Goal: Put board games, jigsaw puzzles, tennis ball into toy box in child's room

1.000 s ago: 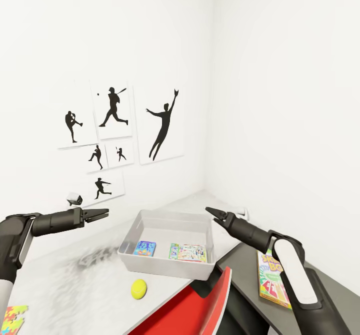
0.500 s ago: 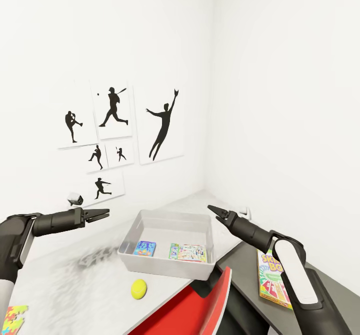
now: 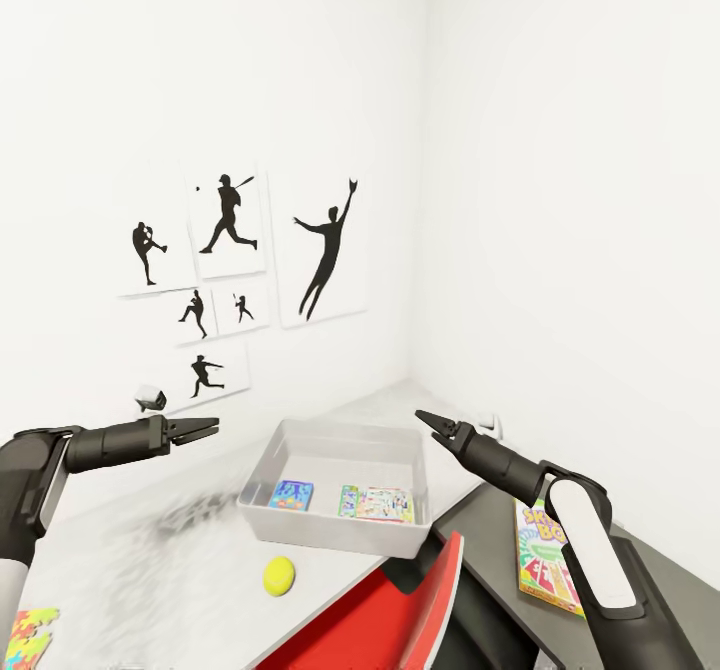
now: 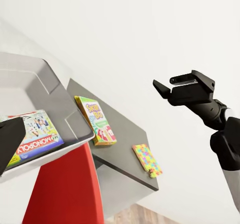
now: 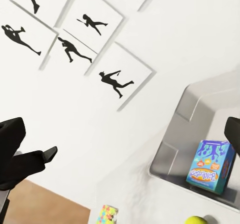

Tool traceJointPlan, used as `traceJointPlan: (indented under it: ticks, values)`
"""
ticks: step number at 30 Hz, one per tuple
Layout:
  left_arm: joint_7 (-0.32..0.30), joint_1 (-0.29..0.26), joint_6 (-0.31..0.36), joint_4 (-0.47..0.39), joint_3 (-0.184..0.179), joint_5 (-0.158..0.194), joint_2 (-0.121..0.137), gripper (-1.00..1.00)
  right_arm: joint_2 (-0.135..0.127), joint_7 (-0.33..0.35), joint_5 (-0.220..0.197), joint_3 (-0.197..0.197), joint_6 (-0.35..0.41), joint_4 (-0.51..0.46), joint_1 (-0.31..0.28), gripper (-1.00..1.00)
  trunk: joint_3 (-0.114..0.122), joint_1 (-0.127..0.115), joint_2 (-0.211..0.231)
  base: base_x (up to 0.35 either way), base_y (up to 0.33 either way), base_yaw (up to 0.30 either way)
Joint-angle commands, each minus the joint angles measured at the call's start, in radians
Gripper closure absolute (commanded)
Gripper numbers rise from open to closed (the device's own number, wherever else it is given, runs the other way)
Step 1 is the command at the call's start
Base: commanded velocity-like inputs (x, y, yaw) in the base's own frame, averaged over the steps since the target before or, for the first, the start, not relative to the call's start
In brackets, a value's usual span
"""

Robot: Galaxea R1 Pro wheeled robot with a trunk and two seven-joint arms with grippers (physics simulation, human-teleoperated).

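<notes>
- Toy box (image 3: 330, 525) on table (image 3: 150, 570), in wall corner; two board games (image 3: 291, 495) (image 3: 385, 504) inside
- Tennis ball (image 3: 279, 575) on table, just before box
- Jigsaw puzzle (image 3: 25, 635) far left
- Third board game (image 3: 543, 558) right of box

A child's room is indicated by baseball silhouette prints (image 3: 240, 270), board games (image 3: 546, 555) and a toy bin (image 3: 335, 525) on the tabletop (image 3: 170, 590).

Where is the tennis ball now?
In the head view, the tennis ball lies on the light grey table, just in front of the toy box.
</notes>
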Motion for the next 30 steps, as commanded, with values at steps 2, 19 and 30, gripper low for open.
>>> traceJointPlan:
  ticks: [2, 19, 30]
  values:
    - [-0.004, 0.0, 0.011, 0.0, 0.0, -0.003, -0.001, -1.0, 0.0, 0.006, 0.005, -0.001, 0.005, 0.0, 0.0, -1.0, -0.001, 0.0, -0.001, -0.133, 0.094, 0.0]
    - [-0.006, 0.0, 0.011, 0.0, 0.002, -0.003, 0.004, -1.0, 0.003, 0.005, 0.005, 0.0, 0.003, 0.002, 0.0, -1.0, -0.001, 0.0, -0.001, -0.158, 0.104, -0.213]
    - [-0.006, 0.0, 0.011, 0.0, 0.002, -0.002, 0.005, -1.0, 0.003, 0.004, 0.005, 0.0, 0.003, 0.003, 0.0, -1.0, -0.001, 0.0, -0.001, -0.139, 0.058, -0.276]
